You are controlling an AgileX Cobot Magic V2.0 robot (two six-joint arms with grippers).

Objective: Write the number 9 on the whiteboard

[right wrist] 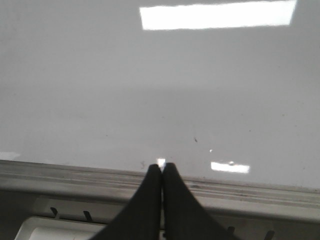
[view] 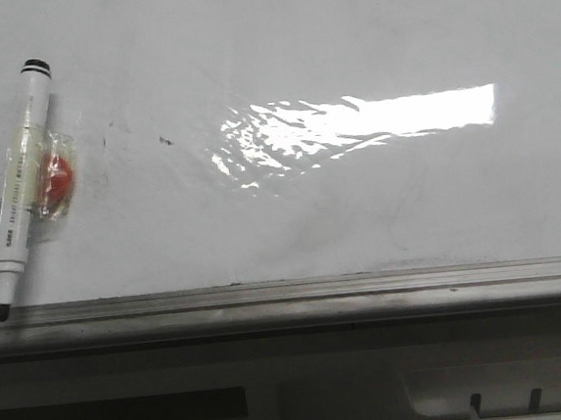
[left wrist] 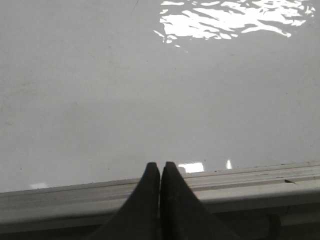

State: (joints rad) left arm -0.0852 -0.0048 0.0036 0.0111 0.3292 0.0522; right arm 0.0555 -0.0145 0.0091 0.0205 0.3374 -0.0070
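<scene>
Both sets of fingers read as pressed together with nothing between them. On my left wrist feed the left fingers (left wrist: 160, 167) meet tip to tip just over the grey metal rail (left wrist: 240, 181); on the right wrist feed the right fingers (right wrist: 161, 169) do the same above the same rail. Neither arm shows on my front feed.

Nearest me on that front feed, the rail runs along the near edge of the whiteboard (view: 359, 213), which serves as the desk surface. At the near left corner, a marker (view: 23, 183) lies on the board, its uncapped black tip touching the rail and its capped black end pointing away toward the far left. A small red round object (view: 59, 177) in clear wrap sits against the marker's barrel on its right side.

Farther out, I see a few faint dark specks (view: 164, 140) just right of the marker, then a bright light reflection (view: 371, 119) across the middle. I can find no drawn 9 on the board.
</scene>
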